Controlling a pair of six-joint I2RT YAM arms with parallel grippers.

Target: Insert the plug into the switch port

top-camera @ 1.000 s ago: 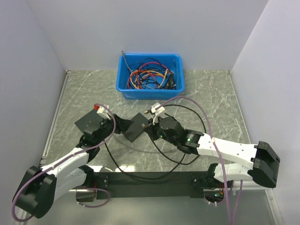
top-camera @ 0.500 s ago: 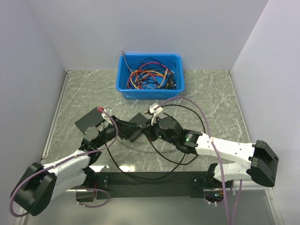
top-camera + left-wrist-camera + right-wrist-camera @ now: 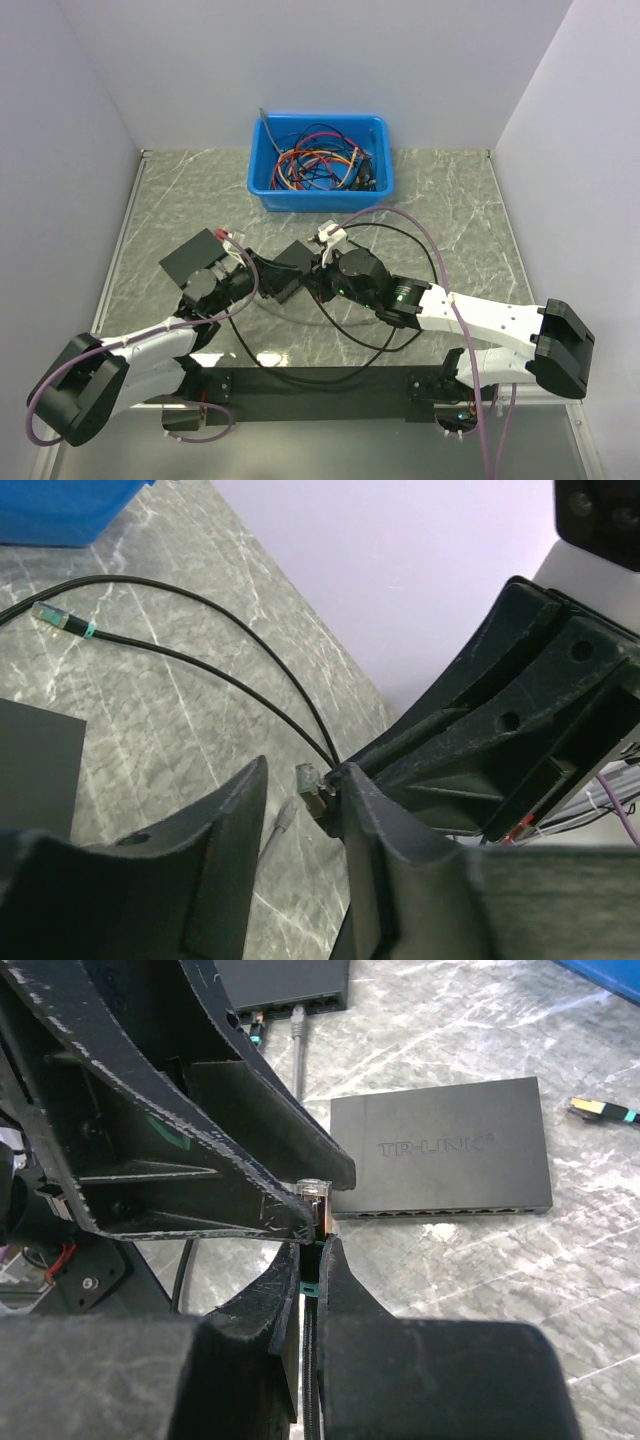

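While the right tool [image 3: 315, 1247] pinches the plug [image 3: 314, 1203] by its green boot at the centre of the right wrist frame, the left tool [image 3: 303, 772] stands narrowly parted, one finger on either side of the clear tip and not shut on it. The plug hangs in the air, well apart from the switch [image 3: 440, 1155], which lies flat on the tabletop [image 3: 600, 1240] at the right of that frame, its port row toward the bottom edge.

This looks like a handover or regrip, and the main risk is timing. If the right tool lets go before the left closes, the plug would likely drop. With the two tools nearly touching, a small misjudged move could knock them together or twist the plug, leaving it askew for the port. The cable [image 3: 110, 578] loops loosely toward the upper left of the left wrist frame, so it may snag or drag. Nothing visible holds the switch down, so a push at its ports could slide it away.
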